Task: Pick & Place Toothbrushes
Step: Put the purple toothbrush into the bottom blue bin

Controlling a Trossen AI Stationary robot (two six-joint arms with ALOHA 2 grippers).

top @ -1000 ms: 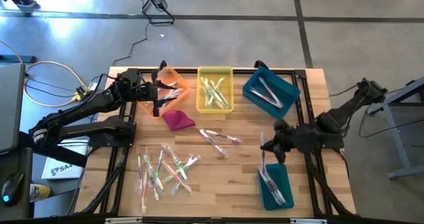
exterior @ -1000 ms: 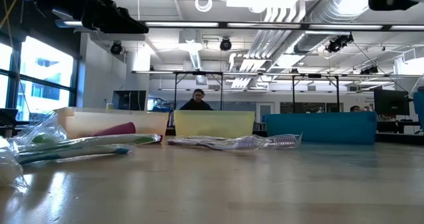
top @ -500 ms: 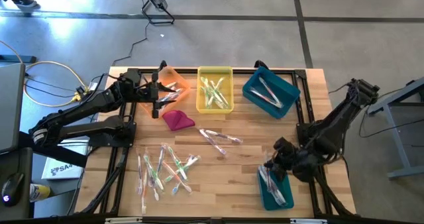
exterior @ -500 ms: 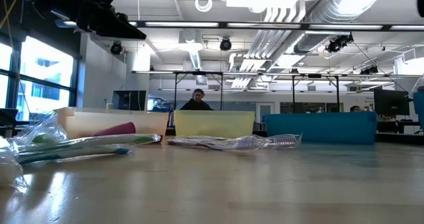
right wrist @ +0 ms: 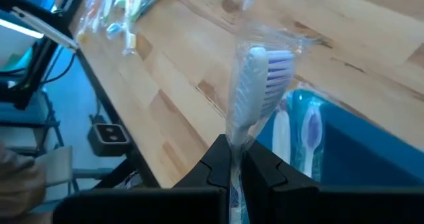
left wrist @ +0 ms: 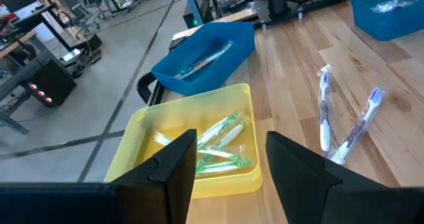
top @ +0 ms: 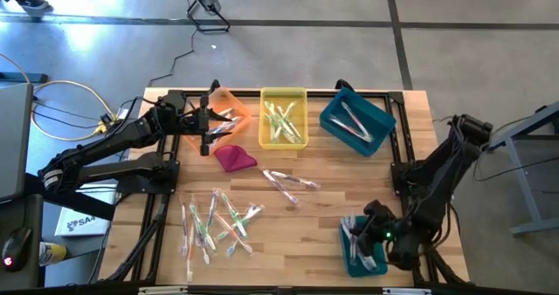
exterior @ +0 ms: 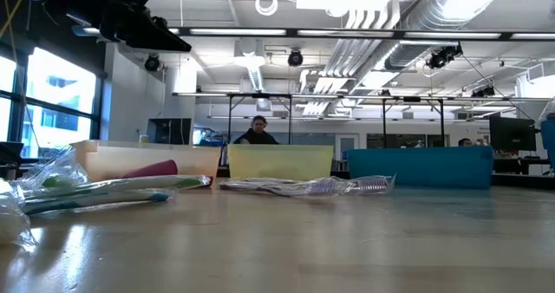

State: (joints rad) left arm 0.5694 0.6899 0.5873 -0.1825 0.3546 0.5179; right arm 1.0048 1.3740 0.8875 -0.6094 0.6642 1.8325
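Observation:
Wrapped toothbrushes lie in a loose pile on the near left of the wooden table, and two more lie mid-table. My right gripper hangs over the teal bin at the near right, shut on one wrapped toothbrush with white and purple bristles. Other toothbrushes lie in that bin. My left gripper is open over the orange bin at the far left, with nothing between its fingers. My right gripper pinches the wrapped toothbrush between its two fingers, on the stem just behind the head, clear wrapper included. The brush head sticks out beyond the fingertips. The toothbrush is lifted clear, above the teal bin's edge and the table.
A yellow bin with green toothbrushes and a blue bin with more stand along the far edge. A magenta cloth lump lies near the orange bin. Bare wood lies between the pile and the teal bin.
My right gripper has swung toward the table's near edge and down, carrying the wrapped toothbrush from mid-right to over the teal bin, with its wrist rolling on the way. It has stayed shut.

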